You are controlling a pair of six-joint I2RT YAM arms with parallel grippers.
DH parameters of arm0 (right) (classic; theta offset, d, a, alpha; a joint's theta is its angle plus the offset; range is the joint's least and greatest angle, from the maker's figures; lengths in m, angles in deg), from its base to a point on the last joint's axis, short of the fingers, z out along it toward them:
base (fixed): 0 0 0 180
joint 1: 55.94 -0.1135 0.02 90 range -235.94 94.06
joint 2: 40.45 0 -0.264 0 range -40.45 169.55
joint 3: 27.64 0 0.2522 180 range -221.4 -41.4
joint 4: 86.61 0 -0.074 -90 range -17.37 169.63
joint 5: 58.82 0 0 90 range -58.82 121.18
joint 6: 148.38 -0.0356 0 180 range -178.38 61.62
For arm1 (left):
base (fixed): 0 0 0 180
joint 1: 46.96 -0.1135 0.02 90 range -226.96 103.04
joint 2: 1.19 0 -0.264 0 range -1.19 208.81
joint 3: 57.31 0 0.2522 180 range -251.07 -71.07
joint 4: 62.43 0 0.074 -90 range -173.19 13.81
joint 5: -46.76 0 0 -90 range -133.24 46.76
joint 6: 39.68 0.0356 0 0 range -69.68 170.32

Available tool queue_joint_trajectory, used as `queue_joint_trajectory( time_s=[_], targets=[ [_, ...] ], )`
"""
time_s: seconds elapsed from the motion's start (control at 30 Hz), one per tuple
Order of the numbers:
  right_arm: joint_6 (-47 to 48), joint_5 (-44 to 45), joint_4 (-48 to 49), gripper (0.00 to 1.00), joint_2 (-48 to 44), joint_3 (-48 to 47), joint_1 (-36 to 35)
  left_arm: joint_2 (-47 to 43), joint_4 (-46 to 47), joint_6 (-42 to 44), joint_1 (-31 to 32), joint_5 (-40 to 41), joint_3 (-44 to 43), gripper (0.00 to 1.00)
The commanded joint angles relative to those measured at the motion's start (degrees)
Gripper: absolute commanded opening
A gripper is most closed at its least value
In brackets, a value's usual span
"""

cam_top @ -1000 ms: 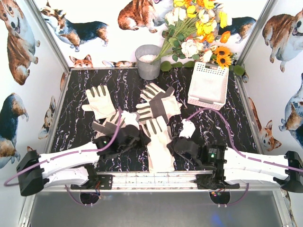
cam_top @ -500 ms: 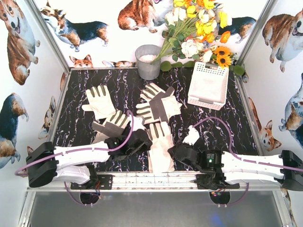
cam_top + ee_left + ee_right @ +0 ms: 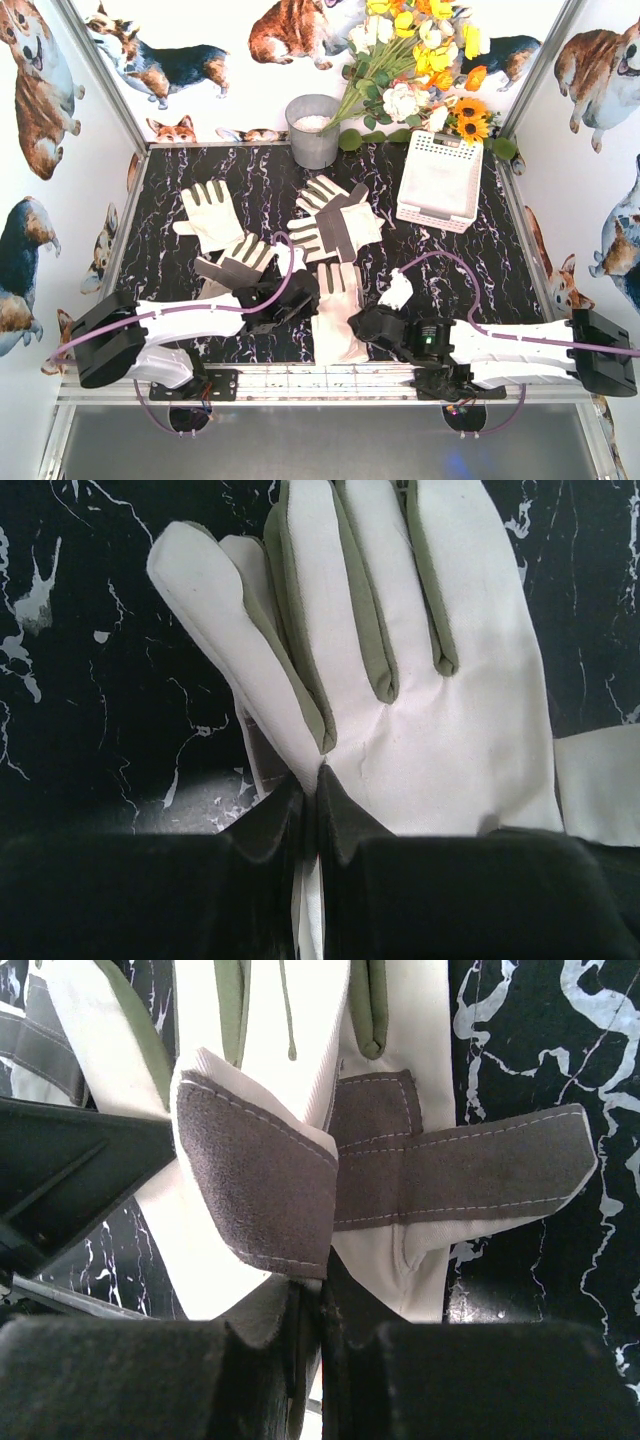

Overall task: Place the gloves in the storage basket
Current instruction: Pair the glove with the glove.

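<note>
A cream-white glove (image 3: 338,318) lies fingers-away at the near middle of the table. My left gripper (image 3: 300,297) is shut on its left edge; in the left wrist view the jaws (image 3: 318,782) pinch a fold of the glove (image 3: 450,720) below the fingers. My right gripper (image 3: 362,324) is shut on the thumb; in the right wrist view the jaws (image 3: 320,1285) clamp the grey-brown thumb (image 3: 260,1180). Other gloves lie at the far left (image 3: 210,213), left of centre (image 3: 235,263), and as a crossed pair (image 3: 335,225). The white storage basket (image 3: 440,182) stands at the back right.
A grey metal bucket (image 3: 313,130) stands at the back centre. A bunch of flowers (image 3: 420,60) leans over the back right beside the basket. Walls printed with corgis enclose the table on three sides. The left gripper's black body (image 3: 60,1160) shows in the right wrist view.
My left gripper has moved right and my right gripper left, closing in on the middle glove from both sides. The glove has shifted and bunched slightly between them.
</note>
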Motion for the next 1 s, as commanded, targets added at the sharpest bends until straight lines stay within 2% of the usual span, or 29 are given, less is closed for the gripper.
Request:
queue_joint_trajectory(
  time_s=[0.0, 0.27, 0.47, 0.63, 0.77, 0.8, 0.97],
  targets=[
    [-0.08, 1.15, -1.49, 0.0, 0.59, 0.74, -0.32, 1.75, 0.46, 2.35, -3.17, 5.0, -1.34, 0.0],
    [-0.57, 3.38, 0.73, 0.0, 2.58, 2.51, -0.32, 5.49, 2.23, 4.0, -5.32, 2.99, -2.02, 0.0],
    [-0.28, 3.21, 0.93, 0.0, 4.57, 2.35, -0.32, 6.76, -1.08, 3.08, -5.49, 4.09, -3.22, 0.0],
    [-0.43, 2.89, 1.27, 0.0, 5.78, 2.36, -0.23, 6.7, -0.35, 3.28, -5.57, 4.26, -1.91, 0.0],
    [-0.66, 2.83, -1.09, 0.0, 5.75, 1.46, -0.07, 8.43, 0.64, 4.22, -5.59, 3.72, -2.09, 0.0],
    [-0.34, 2.95, -2.3, 0.02, 5.06, 1.13, -0.04, 8.82, 0.97, 4.48, -5.65, 3.58, -2.16, 0.0],
    [5.78, 2.41, -8.86, 0.36, 1.69, -2.1, 0.55, 10.0, 1.26, 5.34, -5.87, 3.27, -2.12, 0.0]
  ],
)
